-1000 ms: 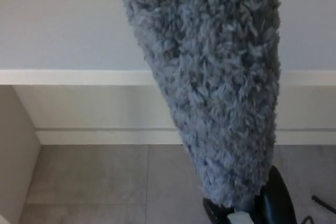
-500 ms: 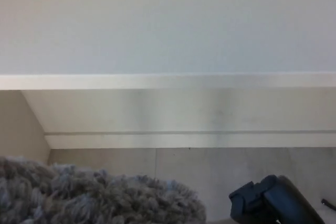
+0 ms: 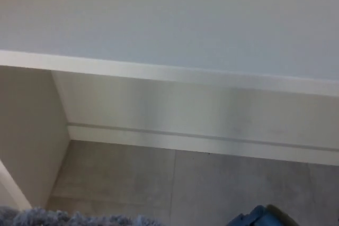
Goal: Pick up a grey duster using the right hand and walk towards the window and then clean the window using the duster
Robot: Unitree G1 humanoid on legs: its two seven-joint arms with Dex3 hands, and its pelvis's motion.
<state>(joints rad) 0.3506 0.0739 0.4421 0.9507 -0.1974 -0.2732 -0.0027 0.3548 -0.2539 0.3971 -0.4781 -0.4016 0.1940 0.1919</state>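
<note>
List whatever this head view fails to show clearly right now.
- Fluffy grey duster: only a fringe shows; the bottom edge cuts off the rest, handle included.
- Right hand: a dark, blurred sliver at the bottom edge; its grip cannot be judged.
- Left hand: out of frame.
- Window pane: out of frame.

A white ledge (image 3: 159, 71) juts above the baseboard (image 3: 212, 144) and grey floor tiles (image 3: 122, 178).

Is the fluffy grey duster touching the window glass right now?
Apart. The head view shows only the grey duster's fluff along the bottom edge, with floor and wall between it and the white ledge.
</note>
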